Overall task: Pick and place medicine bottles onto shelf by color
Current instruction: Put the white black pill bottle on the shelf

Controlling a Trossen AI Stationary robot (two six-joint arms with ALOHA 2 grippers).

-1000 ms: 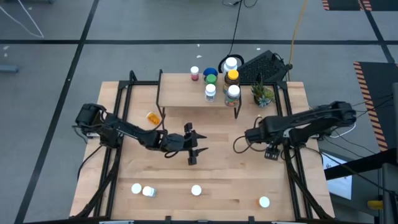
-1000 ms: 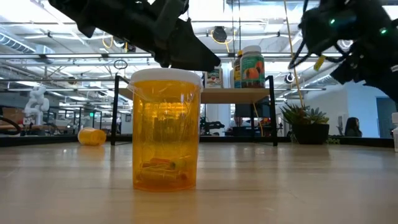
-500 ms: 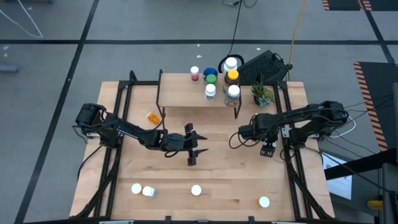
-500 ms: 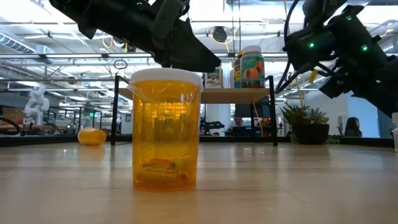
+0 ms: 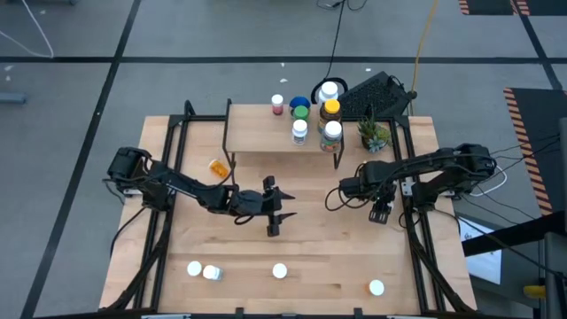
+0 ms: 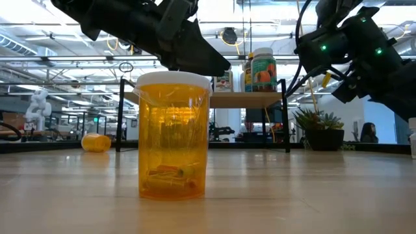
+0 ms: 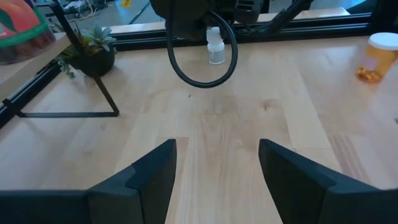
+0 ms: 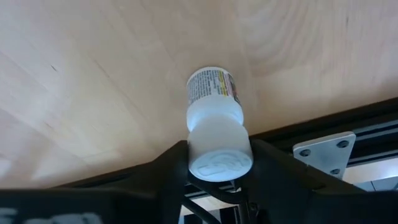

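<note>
Since a second ago, right gripper (image 5: 382,211) has swung left, its fingers clamped on a small white plastic bottle (image 8: 212,124) at the table's right edge; left gripper (image 5: 273,213), fingers apart, waits mid-table.

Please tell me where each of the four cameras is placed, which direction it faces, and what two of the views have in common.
High: overhead, facing down; both arms, shelf.
Low: table height, facing the orange bottle; arms above.
Left wrist: on the left arm, facing the table; open left gripper.
Right wrist: on the right arm, facing down; right gripper shut on the white bottle.
Shared: the plant appears in high, low and left wrist.
</note>
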